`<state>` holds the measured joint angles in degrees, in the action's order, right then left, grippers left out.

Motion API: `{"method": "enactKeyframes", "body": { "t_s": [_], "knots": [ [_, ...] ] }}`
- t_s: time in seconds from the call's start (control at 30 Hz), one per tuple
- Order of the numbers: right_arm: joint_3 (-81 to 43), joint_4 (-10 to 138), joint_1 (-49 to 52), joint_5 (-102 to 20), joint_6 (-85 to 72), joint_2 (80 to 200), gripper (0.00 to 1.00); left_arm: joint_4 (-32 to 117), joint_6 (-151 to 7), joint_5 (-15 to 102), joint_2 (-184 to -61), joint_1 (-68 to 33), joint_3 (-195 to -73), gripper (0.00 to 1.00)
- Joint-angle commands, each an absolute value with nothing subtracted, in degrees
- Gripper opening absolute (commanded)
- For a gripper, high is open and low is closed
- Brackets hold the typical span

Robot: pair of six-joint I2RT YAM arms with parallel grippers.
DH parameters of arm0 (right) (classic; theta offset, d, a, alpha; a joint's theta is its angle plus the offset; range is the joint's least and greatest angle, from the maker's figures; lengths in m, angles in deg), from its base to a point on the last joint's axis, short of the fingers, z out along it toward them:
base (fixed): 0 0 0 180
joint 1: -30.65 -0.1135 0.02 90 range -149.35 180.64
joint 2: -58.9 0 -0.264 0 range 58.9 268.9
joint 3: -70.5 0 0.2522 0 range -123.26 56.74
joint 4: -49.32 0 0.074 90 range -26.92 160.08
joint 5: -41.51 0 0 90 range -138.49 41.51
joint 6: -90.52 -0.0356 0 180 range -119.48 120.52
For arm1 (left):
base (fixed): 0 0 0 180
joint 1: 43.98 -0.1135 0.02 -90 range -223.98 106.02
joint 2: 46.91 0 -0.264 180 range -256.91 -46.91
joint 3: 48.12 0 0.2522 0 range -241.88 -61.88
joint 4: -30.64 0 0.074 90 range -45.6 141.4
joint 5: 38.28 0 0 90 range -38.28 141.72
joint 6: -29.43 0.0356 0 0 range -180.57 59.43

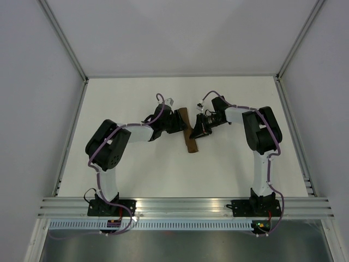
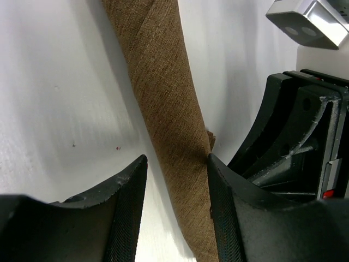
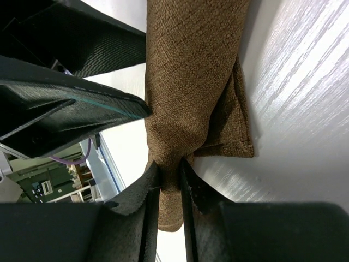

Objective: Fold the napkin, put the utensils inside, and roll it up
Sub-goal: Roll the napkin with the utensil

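- The white tabletop carries both arms and the cloth, with a metal rail along its near edge.
- The left arm rises from its base at the near left, bends sharply at the elbow and reaches low and rightward toward the middle of the tabletop.
- The right arm stands up from the near right, folds over at its elbow and stretches leftward, so that the two wrists almost meet head-on at the centre.
- The napkin lies between them as a narrow brown roll, running from far to near and slightly slanted. One loose corner pokes out at its side in the wrist views.
- The left claw straddles the roll with its fingers apart. The right-hand one touches the cloth, while a strip of white shows between the left-hand one and the roll.
- The right claw is clamped on the napkin, its fingers pinching a bunched fold of cloth tightly between them, near the roll's middle.
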<state>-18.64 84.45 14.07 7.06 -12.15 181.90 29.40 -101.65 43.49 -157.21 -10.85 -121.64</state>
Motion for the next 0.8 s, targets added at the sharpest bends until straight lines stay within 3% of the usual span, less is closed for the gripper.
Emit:
{"method": "enactKeyframes", "body": {
  "t_s": [0.0,0.27,0.37,0.47,0.57,0.77],
  "knots": [
    [-19.29,86.37,14.21,3.54,-11.34,184.76,0.24,22.87,-105.31,40.91,-159.57,-10.84,-121.73,0.54],
    [-19.73,86.72,14.21,4.07,-11.26,184.93,0.24,26.02,-105.66,41.26,-162.39,-10.84,-124.36,0.51],
    [-20.08,86.90,14.30,4.24,-11.17,184.85,0.24,28.83,-104.78,41.17,-163.19,-10.84,-126.21,0.45],
    [-20.69,87.60,14.21,4.51,-10.47,184.58,0.25,31.82,-103.38,41.35,-163.63,-10.84,-128.75,0.32],
    [-21.92,89.01,14.21,4.51,-9.33,184.06,0.29,37.09,-101.71,41.96,-163.89,-10.84,-131.48,0.18],
    [-24.91,91.99,14.30,3.63,-6.78,181.42,0.49,49.05,-96.70,44.24,-164.24,-10.84,-138.07,0.13]
  ]
}}
